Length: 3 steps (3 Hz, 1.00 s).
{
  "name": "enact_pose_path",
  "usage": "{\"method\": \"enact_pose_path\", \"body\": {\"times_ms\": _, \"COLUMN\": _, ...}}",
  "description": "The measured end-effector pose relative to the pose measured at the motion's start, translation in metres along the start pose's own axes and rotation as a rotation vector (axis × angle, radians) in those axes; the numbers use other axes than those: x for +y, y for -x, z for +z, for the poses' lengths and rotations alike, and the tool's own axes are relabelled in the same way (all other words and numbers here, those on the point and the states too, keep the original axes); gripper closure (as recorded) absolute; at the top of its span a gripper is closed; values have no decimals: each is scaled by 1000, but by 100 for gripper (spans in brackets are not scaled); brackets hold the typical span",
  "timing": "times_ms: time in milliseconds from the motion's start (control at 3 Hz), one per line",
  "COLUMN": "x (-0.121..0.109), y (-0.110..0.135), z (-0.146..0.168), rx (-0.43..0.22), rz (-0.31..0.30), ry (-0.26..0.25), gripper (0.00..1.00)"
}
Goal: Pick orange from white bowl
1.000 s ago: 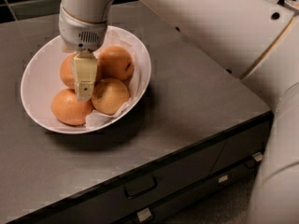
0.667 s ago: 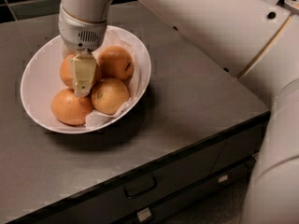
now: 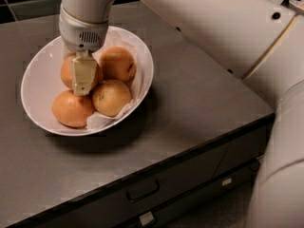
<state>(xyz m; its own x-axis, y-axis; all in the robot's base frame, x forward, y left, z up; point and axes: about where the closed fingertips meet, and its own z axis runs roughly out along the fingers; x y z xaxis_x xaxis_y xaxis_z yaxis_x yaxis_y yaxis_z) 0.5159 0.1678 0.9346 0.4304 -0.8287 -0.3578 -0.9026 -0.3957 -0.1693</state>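
The wide white bowl (image 3: 39,70) sits on the dark counter at the left, lined with crinkled white paper (image 3: 101,120). It holds several oranges. My gripper (image 3: 84,77) reaches straight down into the bowl from its grey wrist. Its cream tip lies against the back-left orange (image 3: 66,75) and hides part of it. Another orange (image 3: 118,63) lies at the back right, one (image 3: 112,97) at the front right and one (image 3: 72,109) at the front left.
The bowl rests on a dark grey counter (image 3: 199,94) whose front edge runs diagonally, with drawers and a handle (image 3: 142,192) below. My white arm (image 3: 213,27) spans the upper right above the counter.
My gripper has shifted very slightly upward within the bowl. The oranges and the bowl have stayed in place.
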Motion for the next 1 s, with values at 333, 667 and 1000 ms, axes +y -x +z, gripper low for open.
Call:
{"method": "enact_pose_path", "body": {"times_ms": 333, "x": 6, "y": 7, "z": -17, "rx": -31, "rz": -42, "ry": -82, "gripper": 96}}
{"method": "enact_pose_path", "body": {"times_ms": 667, "x": 22, "y": 18, "z": -46, "rx": -77, "rz": -112, "ry": -216, "gripper": 100}}
{"method": "enact_pose_path", "body": {"times_ms": 1000, "x": 19, "y": 16, "z": -52, "rx": -81, "rz": -113, "ry": -248, "gripper": 100}}
